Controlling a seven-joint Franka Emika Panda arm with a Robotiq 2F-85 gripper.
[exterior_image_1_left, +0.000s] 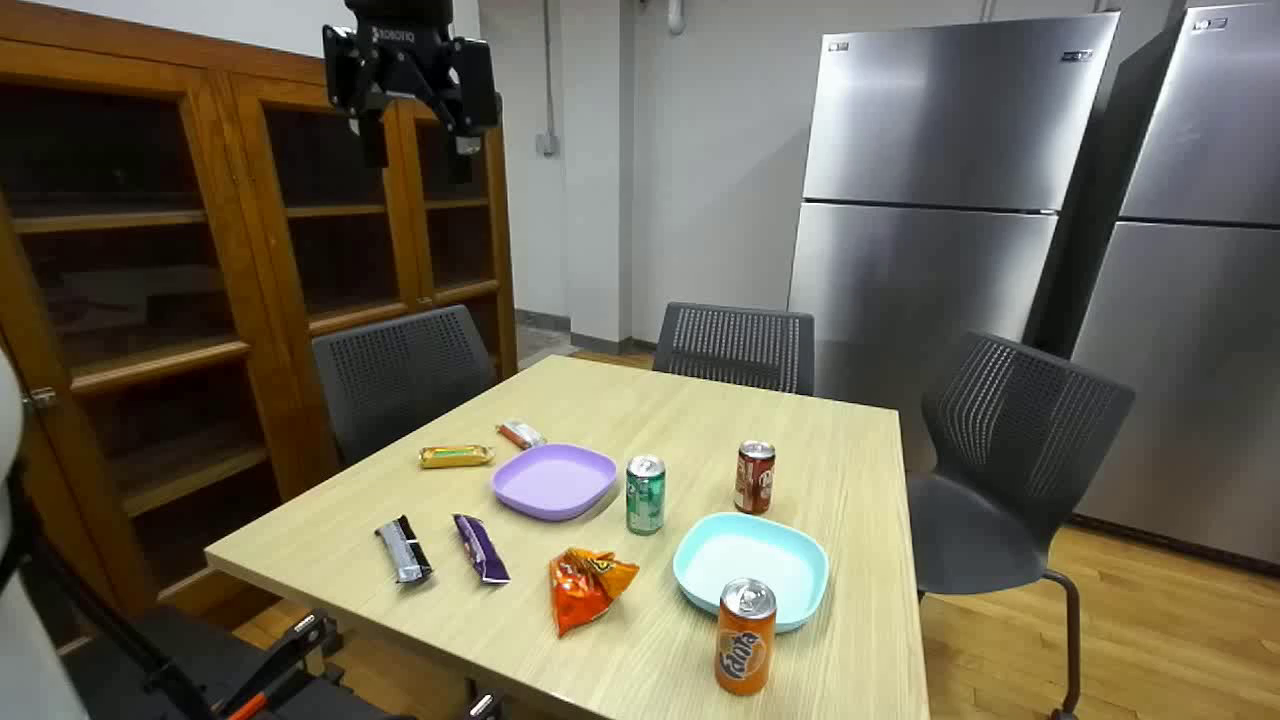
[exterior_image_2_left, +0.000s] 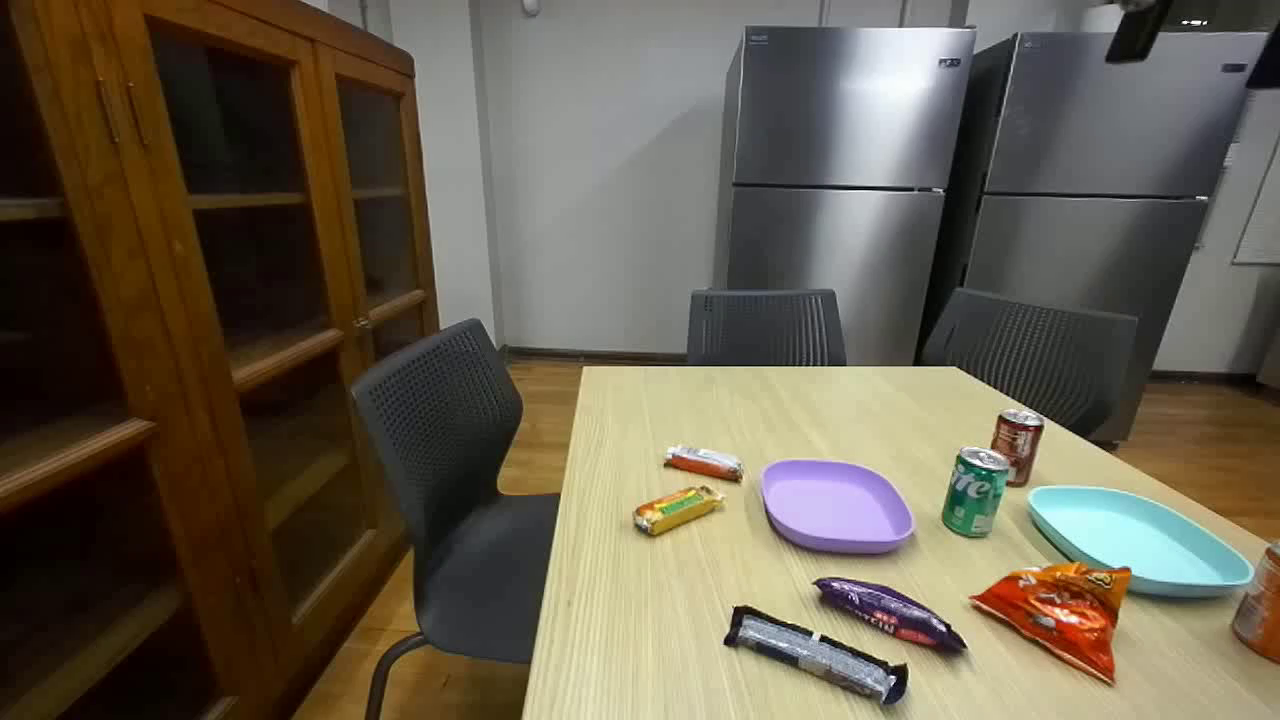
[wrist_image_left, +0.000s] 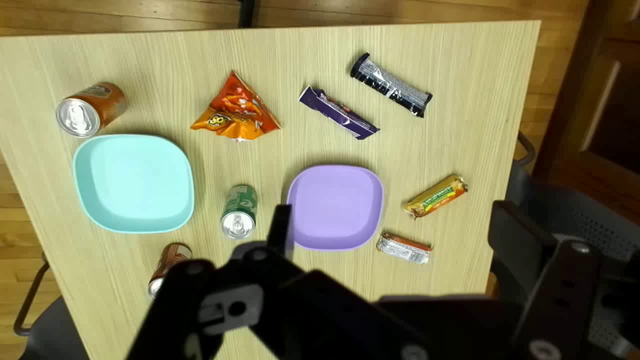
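Robot gripper (exterior_image_1_left: 418, 162) hangs well above the purple plate (wrist_image_left: 335, 207); jaws released, spread wide. Wrist view: it covers a bit of the plate's rim.

Plate: flat on the pale wood-grain table (wrist_image_left: 480, 75), matte lilac, shallow, rounded-square, raised rim.

Around that plate: yellow bar (wrist_image_left: 436, 196) near it, shiny gold-yellow wrapper, green label, crimped ends. Silver-and-red bar (wrist_image_left: 404, 248) just beside the plate, same side, foil wrapper with printed panel. Purple bar (wrist_image_left: 340, 112) near the plate, slim, glossy, dark; black-and-silver bar (wrist_image_left: 391, 85) farther out from the plate, crinkled, black ends. Orange snack bag (wrist_image_left: 237, 110) near the plate too, pointy corners, puffy, red to orange, creased. Green can (wrist_image_left: 240, 205) upright near the plate, opposite side from the yellow bar, silver top. Reddish-brown can (exterior_image_1_left: 755, 477) upright, that side of the plate again, farther out. Teal plate (wrist_image_left: 135, 182) also that side, well apart from the purple plate, same rounded-square form, pale inside. Orange can (exterior_image_1_left: 745, 640) upright, farthest from the purple plate, printed logo, silver top.
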